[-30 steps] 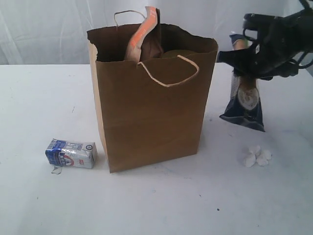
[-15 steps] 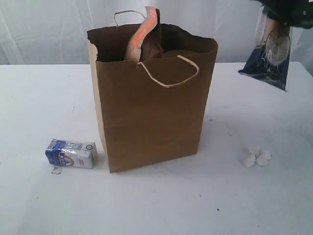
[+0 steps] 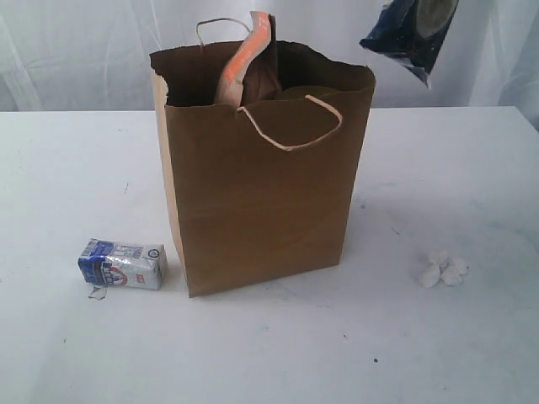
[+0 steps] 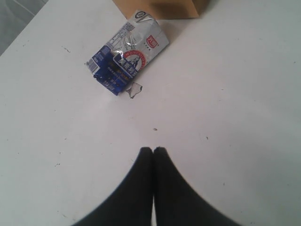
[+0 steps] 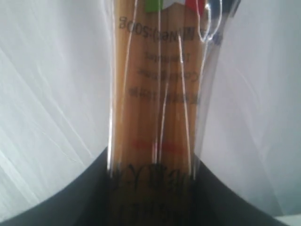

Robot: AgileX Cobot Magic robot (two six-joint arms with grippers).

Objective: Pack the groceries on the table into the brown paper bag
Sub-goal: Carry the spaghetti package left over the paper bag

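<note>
The brown paper bag (image 3: 261, 194) stands upright mid-table, its base corner also showing in the left wrist view (image 4: 160, 7). A brown pouch (image 3: 253, 59) with an orange edge sticks out of its mouth. The long pasta packet (image 3: 411, 34) hangs in the air above and to the right of the bag. My right gripper (image 5: 153, 162) is shut on that pasta packet (image 5: 157, 94) and is itself above the top of the exterior view. The small blue-white carton (image 3: 122, 263) lies on the table left of the bag. My left gripper (image 4: 153, 149) hovers shut and empty near the carton (image 4: 127, 52).
A small white crumpled clump (image 3: 442, 269) lies on the table (image 3: 472, 337) to the right of the bag. A tiny scrap (image 4: 135, 89) sits beside the carton. A pale curtain hangs behind the table.
The pasta packet has risen from the table at the right to high in the air and drifted left toward the bag. The right arm has left the exterior view.
</note>
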